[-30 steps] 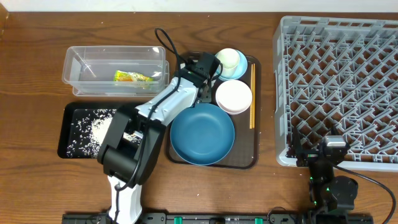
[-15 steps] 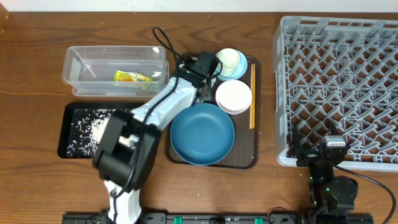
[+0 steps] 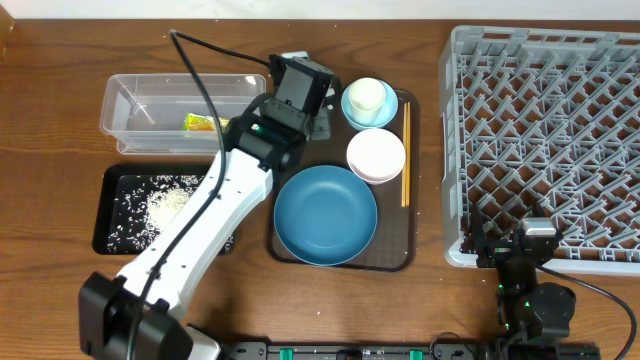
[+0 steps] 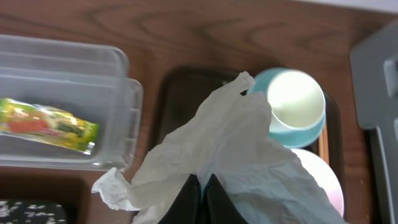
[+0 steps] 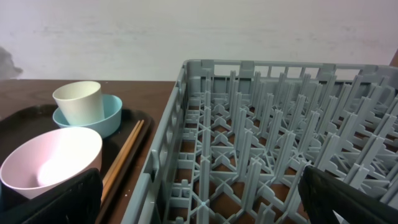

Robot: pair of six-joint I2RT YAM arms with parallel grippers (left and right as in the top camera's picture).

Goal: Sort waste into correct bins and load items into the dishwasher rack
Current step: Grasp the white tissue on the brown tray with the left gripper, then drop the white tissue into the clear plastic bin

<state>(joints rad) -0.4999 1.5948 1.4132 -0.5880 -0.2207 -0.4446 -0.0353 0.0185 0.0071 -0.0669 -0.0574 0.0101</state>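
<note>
My left gripper (image 4: 202,182) is shut on the crumpled white napkin (image 4: 230,143), which hangs above the back left of the brown serving tray (image 3: 400,255), between the clear tub (image 3: 185,113) and the light-blue bowl (image 3: 388,112). The yellow-green wrapper (image 4: 46,124) lies in the tub. Rice (image 3: 165,200) covers the black tray (image 3: 115,205). The dark-blue bowl (image 3: 325,215), pinkish bowl (image 3: 375,155) and chopsticks (image 3: 405,155) rest on the serving tray. My right gripper (image 5: 202,199) stands open at the near edge of the grey rack (image 3: 550,130), holding nothing.
A white cup (image 3: 367,96) sits inside the light-blue bowl. The left arm (image 3: 200,215) stretches diagonally over the black tray from the front left. The rack fills the right side of the table, close beside the serving tray.
The left gripper shut on the napkin and lifted it off the serving tray, moving back and left toward the tub. The right arm stayed still.
</note>
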